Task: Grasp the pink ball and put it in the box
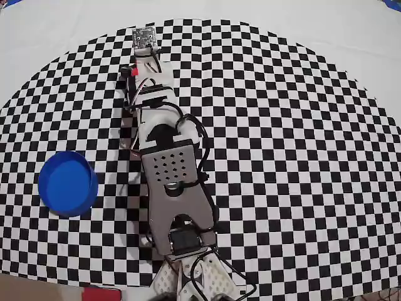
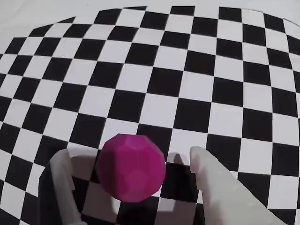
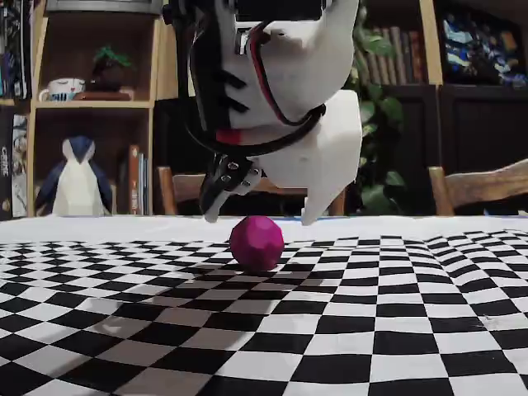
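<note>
The pink ball (image 2: 132, 167) is a small faceted magenta sphere resting on the checkered cloth. In the wrist view it lies between my two white fingers (image 2: 63, 183), with a gap on each side. My gripper (image 2: 127, 154) is open and touches nothing. From the fixed view the ball (image 3: 256, 242) sits on the table right under the gripper (image 3: 261, 216), whose tips hang about level with the ball's top. The overhead view hides the ball beneath the gripper (image 1: 145, 59). The box (image 1: 67, 184), a round blue tub, stands far off at the left of the overhead view.
My arm (image 1: 169, 169) stretches from the bottom edge up the middle of the checkered cloth (image 1: 282, 157). A flat red rectangle (image 1: 100, 293) lies at the bottom edge beside the arm's base. Shelves and chairs stand behind the table in the fixed view.
</note>
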